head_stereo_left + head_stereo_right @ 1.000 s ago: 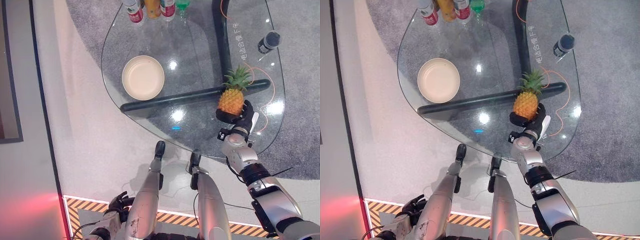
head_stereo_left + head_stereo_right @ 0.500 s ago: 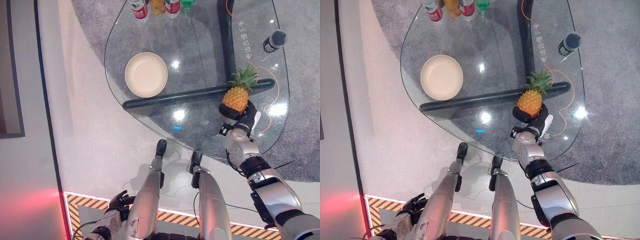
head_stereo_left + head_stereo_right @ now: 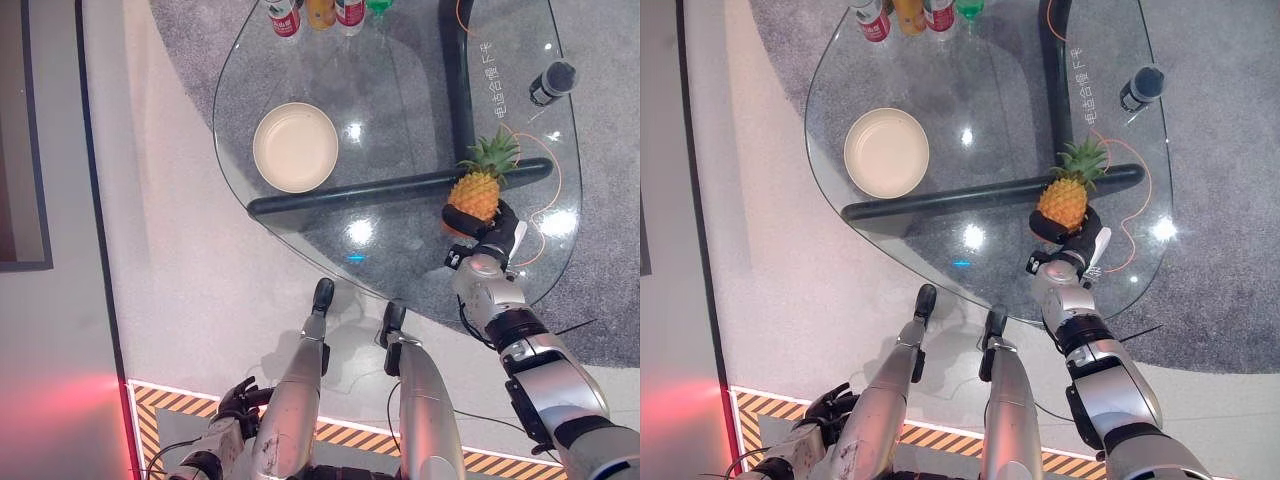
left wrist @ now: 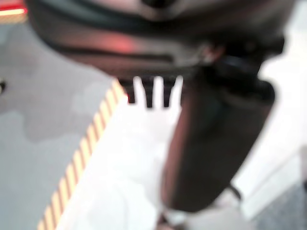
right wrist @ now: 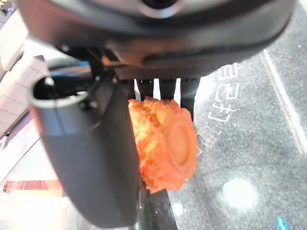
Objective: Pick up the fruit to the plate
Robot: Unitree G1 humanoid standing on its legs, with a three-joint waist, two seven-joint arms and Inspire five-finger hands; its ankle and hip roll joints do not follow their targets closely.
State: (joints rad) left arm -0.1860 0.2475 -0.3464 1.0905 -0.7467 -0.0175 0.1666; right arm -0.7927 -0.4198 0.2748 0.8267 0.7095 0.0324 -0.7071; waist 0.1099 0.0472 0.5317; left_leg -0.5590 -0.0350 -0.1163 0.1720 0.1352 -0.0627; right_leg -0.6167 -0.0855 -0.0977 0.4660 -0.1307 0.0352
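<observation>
One pineapple [image 3: 476, 194], knobbly orange skin with a spiky green crown, sits in the right hand [image 3: 487, 228] above the glass table [image 3: 400, 100], out at the table's 4 o'clock side. The dark fingers curl round the fruit's lower end, thumb on one flank, and the right wrist view shows the flat round base of the fruit bulging out beside the thumb. The crown points off toward 1 o'clock.

One plate [image 3: 296, 147], round, shallow and cream-coloured with a matt look, lies flat on the glass at about 9 o'clock from the pineapple, well apart from it. It holds nothing.

The table is a clear, rounded pane with bright glints on it, and grey carpet [image 3: 600, 150] shows through. A dark tubular frame [image 3: 400, 188] runs under the glass, one bar across and one away to 12 o'clock.

At the far rim, 12 o'clock, four bottles [image 3: 322, 12] stand in a row: two with red labels, one orange, one green. One dark cylinder [image 3: 552, 81] stands alone at 2 o'clock. A thin orange cord [image 3: 545, 150] loops on the glass beside the pineapple.

The left hand [image 3: 236, 405] hangs low at 7 o'clock, by the striped floor tape [image 3: 160, 410], fingers loosely curled, holding nothing.
</observation>
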